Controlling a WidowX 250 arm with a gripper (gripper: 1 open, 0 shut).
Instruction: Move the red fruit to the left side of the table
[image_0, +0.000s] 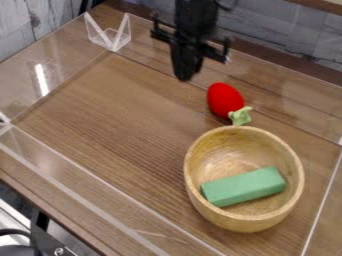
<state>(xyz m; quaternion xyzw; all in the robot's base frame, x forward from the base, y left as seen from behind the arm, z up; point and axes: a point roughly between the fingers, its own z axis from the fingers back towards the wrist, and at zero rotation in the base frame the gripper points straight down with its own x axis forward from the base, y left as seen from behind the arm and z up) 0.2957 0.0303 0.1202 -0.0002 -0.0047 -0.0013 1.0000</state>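
Hovering above the tabletop (120, 130), my claw (185, 72) was pressed together and pinching nothing. The fruit (226, 98) lay on the wood below and to the right of my claw, apart from it, its leafy cap nearest the bowl (245, 178), which held a green block (243, 187). I judged the risk plain: if I carried on leftward, I would deliver nothing. A rounded fruit could also squirt out of a poorly centred pinch and roll against the bowl.
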